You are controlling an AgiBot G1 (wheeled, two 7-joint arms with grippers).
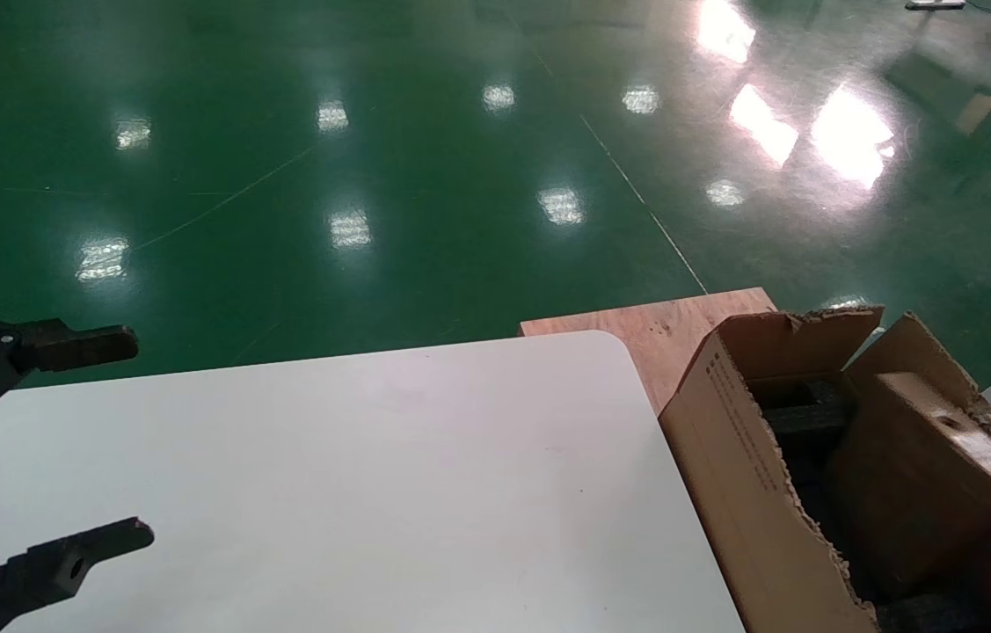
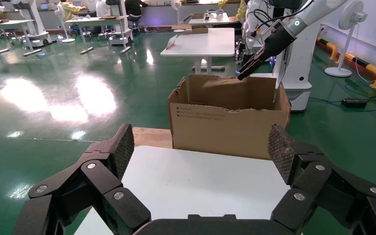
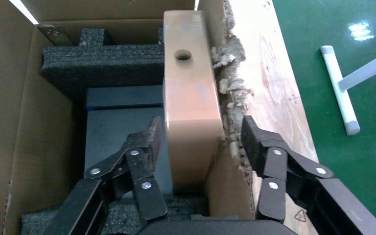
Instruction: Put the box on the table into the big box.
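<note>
The box (image 3: 191, 105) sits inside the big box (image 1: 746, 479), standing on edge against the carton's right wall. Its long axis runs away from my right gripper (image 3: 203, 142) toward the far wall, with the holed end at the far side. My right gripper is directly over the box's near end, jaws spread. One finger (image 3: 147, 147) is inside the carton, just beside the box's left face. The other finger (image 3: 259, 142) is outside, beyond the torn right wall, so box and wall both lie between the jaws. I cannot tell whether either pad touches; there seems to be a gap on each side. I judge the box released or about to be.

Box: smooth reddish-brown wood-look faces, flat and rectangular, one round hole in the upward narrow face.

Carton: brown corrugated cardboard, ragged fibrous flap edges, small black print on its left side. Inside are black foam (image 3: 103, 58) blocks, coarse-celled, around a dark flat panel.

The carton rests on a plywood board (image 1: 653, 330), to the right of the table (image 1: 354, 492), which is smooth, white and round-cornered.

My left gripper (image 1: 99, 440) hovers over the table's left edge, fingers wide apart, holding nothing and far from the carton. The right arm is the nearer one. Judgement: the next move should be a straight lift, clear of the torn wall.
</note>
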